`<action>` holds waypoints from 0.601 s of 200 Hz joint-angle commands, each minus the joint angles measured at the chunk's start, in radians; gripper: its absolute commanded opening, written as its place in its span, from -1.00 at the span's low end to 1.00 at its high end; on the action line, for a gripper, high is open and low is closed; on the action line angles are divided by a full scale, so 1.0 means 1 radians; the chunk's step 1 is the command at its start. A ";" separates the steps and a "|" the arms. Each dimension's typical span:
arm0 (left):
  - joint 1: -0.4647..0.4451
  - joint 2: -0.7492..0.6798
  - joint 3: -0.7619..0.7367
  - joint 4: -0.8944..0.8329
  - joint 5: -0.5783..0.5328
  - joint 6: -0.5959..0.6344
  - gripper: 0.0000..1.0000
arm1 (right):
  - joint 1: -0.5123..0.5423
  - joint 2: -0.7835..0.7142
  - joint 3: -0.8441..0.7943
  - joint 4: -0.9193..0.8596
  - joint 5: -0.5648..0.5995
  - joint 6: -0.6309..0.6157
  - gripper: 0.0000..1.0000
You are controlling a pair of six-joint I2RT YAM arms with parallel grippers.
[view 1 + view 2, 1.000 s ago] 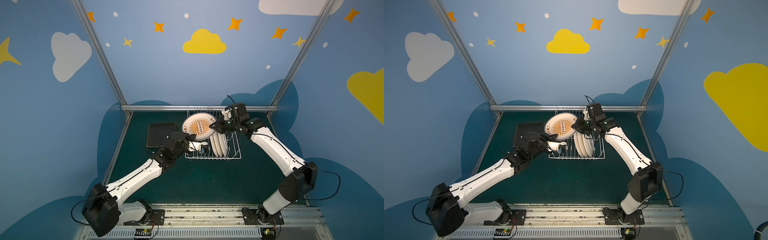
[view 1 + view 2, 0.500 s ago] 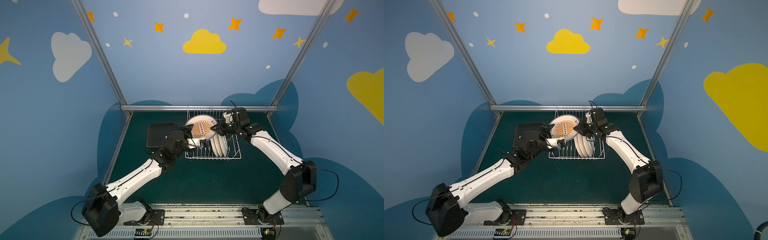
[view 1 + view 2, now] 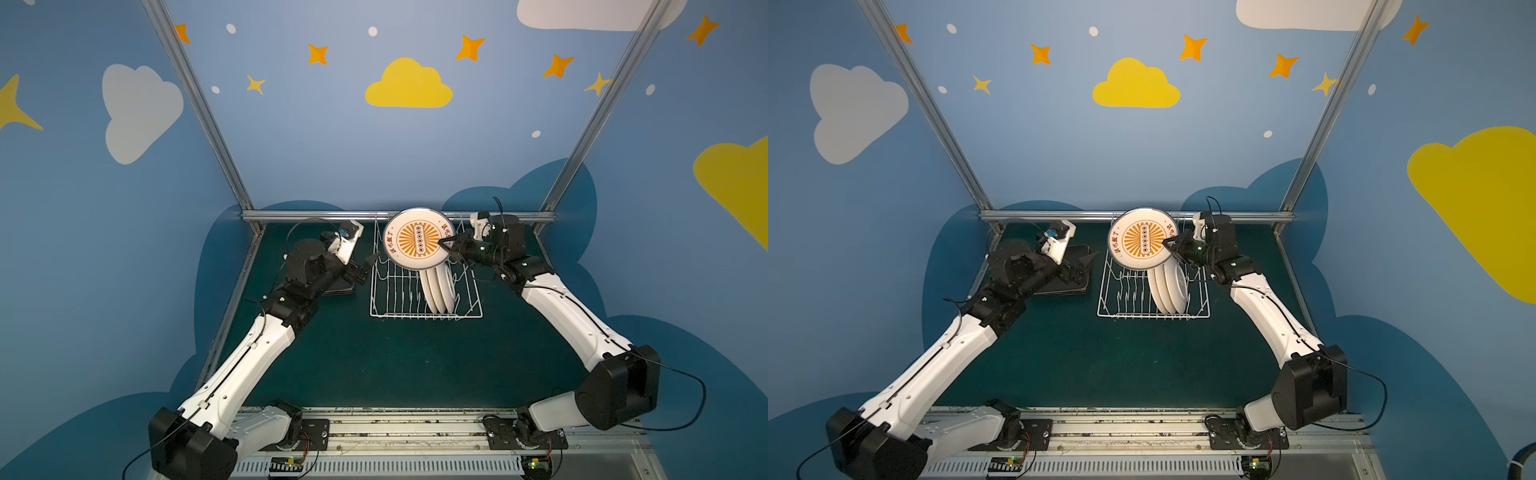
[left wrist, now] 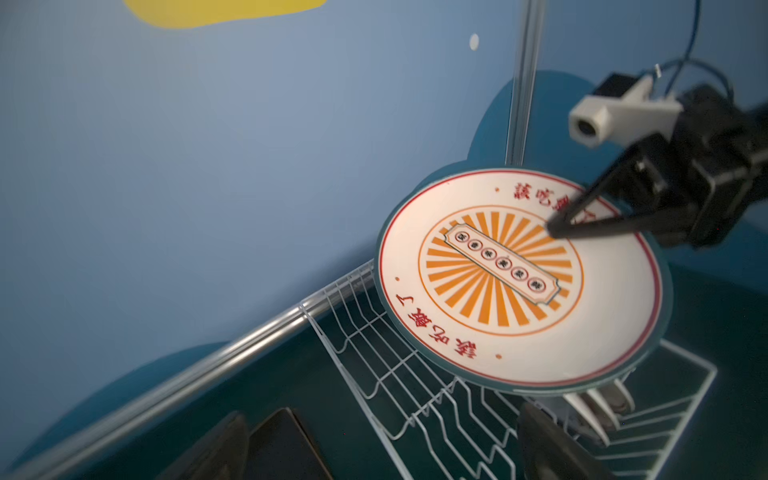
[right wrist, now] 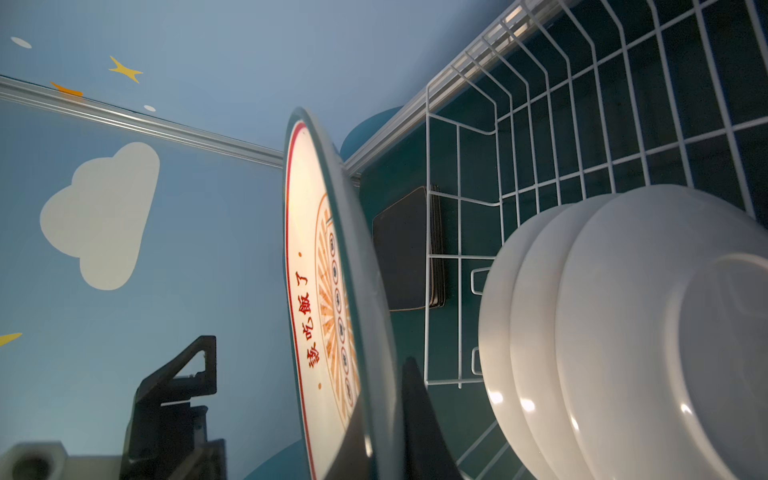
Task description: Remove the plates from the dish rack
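My right gripper (image 3: pixel 444 243) (image 3: pixel 1167 242) (image 5: pixel 382 415) is shut on the rim of a round white plate with an orange sunburst (image 3: pixel 417 239) (image 3: pixel 1144 238) (image 4: pixel 519 282) (image 5: pixel 316 291). It holds the plate tilted above the back of the white wire dish rack (image 3: pixel 469 307) (image 3: pixel 1113 307) (image 4: pixel 374 374) (image 5: pixel 582 104). Three white plates (image 3: pixel 436 291) (image 3: pixel 1169 291) (image 5: pixel 623 332) stand on edge in the rack. A stack of black square plates (image 3: pixel 1075 253) (image 5: pixel 401 249) lies left of the rack. My left gripper (image 3: pixel 365 268) (image 3: pixel 1084 268) (image 4: pixel 382 453) hangs open and empty over it, next to the rack's left side.
A metal rail (image 3: pixel 311 215) runs along the back edge of the dark green mat (image 3: pixel 395 365), close behind the rack. Slanted frame posts (image 3: pixel 199 108) rise at both back corners in front of the blue walls.
My left gripper has opened and drawn back leftward from the rack's left edge. My right gripper has carried the sunburst plate slightly up and to the right.
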 commanded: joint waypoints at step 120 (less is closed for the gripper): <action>0.080 0.423 0.163 0.225 0.648 -1.034 0.67 | -0.003 -0.041 -0.053 0.167 -0.069 -0.083 -1.00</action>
